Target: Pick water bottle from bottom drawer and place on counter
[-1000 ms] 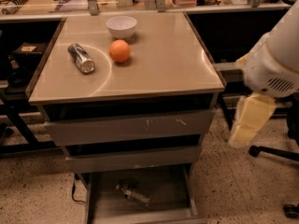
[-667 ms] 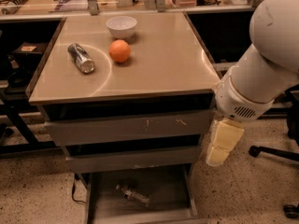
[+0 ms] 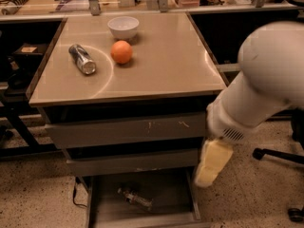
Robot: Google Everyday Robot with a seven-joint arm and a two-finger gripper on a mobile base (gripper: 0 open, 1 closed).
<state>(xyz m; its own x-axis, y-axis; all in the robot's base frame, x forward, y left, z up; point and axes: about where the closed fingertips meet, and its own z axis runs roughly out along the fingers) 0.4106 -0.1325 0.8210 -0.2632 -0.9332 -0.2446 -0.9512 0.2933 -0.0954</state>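
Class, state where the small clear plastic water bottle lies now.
The small clear plastic water bottle lies in the grey metal bottom drawer, slightly left of centre; the robot's hand hangs by the drawer's right wall.

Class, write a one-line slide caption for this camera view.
Robot hand hovers beside the open bottom drawer, where the water bottle lies; the counter waits above.

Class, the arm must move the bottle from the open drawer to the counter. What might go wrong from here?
The water bottle lies on its side in the bottom drawer, so it may roll. The gripper hangs by the drawer's right wall and may knock it. The can on the counter could get nudged.
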